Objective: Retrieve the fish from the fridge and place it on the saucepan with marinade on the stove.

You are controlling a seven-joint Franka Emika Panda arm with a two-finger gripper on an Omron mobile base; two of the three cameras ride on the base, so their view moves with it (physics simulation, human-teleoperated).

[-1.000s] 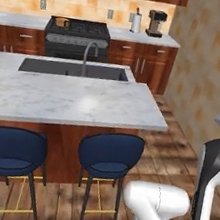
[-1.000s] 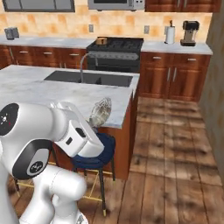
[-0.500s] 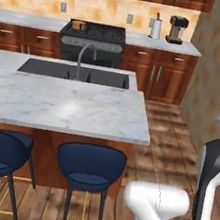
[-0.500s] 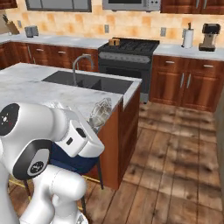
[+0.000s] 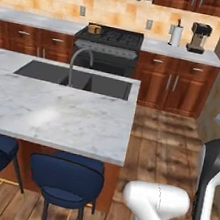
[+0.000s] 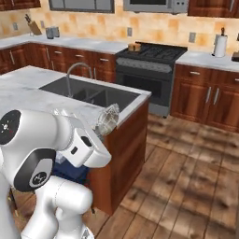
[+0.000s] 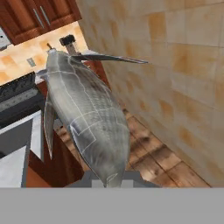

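The fish point(image 7: 85, 118), grey with pale line markings, is clamped in the pincer point(image 6: 106, 122), which is clenched on its tail end; in the right base view it pokes forward from the white hand, in the air at the near corner of the marble island tabletop point(image 5: 55, 118). So the fetching part of the task appears done. What is left is the carry to the stove point(image 5: 110, 43) and the drop into the saucepan point(image 5: 94, 29), a small copper-orange pan on the stove's back left grate, well beyond the island sink point(image 5: 76, 79). The marinade cannot be made out at this range.

Compared with the earlier pictures, both base views have shifted as a whole: the base has driven, and the stove now sits larger and nearer the centre. The fish is held the same way.
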